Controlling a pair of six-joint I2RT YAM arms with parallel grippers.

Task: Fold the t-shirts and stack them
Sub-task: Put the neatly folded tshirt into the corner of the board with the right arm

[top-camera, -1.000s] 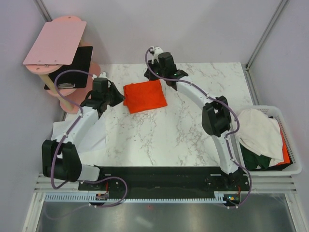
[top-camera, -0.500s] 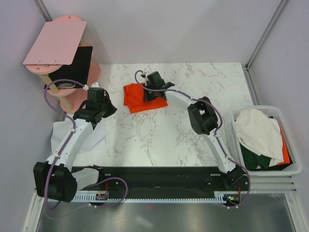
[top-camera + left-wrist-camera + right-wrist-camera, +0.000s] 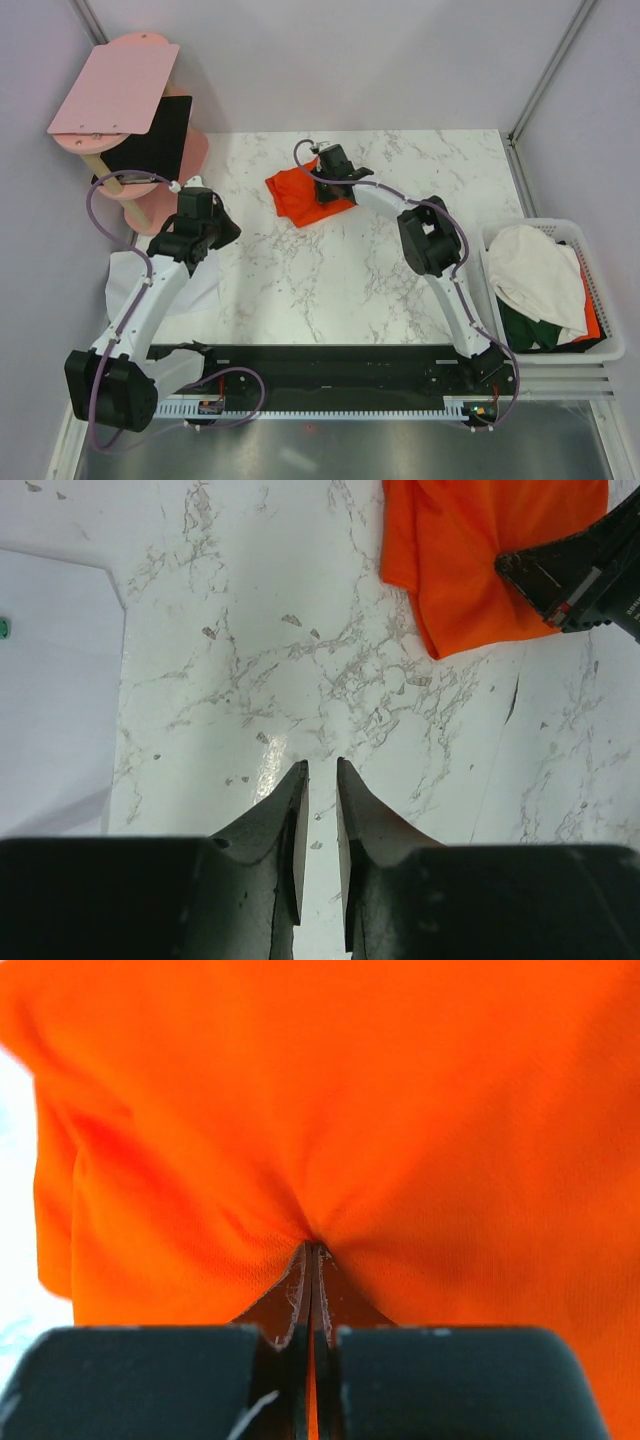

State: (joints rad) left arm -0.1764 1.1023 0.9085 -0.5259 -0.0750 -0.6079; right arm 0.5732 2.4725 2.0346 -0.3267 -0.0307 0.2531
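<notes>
Top external view: the orange-red t-shirt point(image 3: 303, 197) lies bunched on the marble table point(image 3: 330, 285), in its far half and a little left of centre, no longer a neat square but rumpled toward the right gripper point(image 3: 331, 180), which bears down on its right-hand part. In the right wrist view that gripper point(image 3: 313, 1252) has its two fingers pressed together on a pinch of the orange-red fabric point(image 3: 400, 1110), and creases run out from the pinch point. The left gripper point(image 3: 200, 222) hangs over the left side of the table, well apart from the shirt. In the left wrist view its fingers point(image 3: 292, 810) stand only a narrow slit apart with nothing between them, bare marble below, the shirt point(image 3: 470, 570) up in the far right corner and the tip of the right gripper point(image 3: 575, 570) on it. A flat white sheet point(image 3: 140, 275) lies at the table's left edge under the left arm; whether it is cloth cannot be told. Off the right edge a white basket point(image 3: 545, 222) holds a heaped white t-shirt point(image 3: 540, 275) over a dark green t-shirt point(image 3: 522, 328), with a strip of orange beside them.
</notes>
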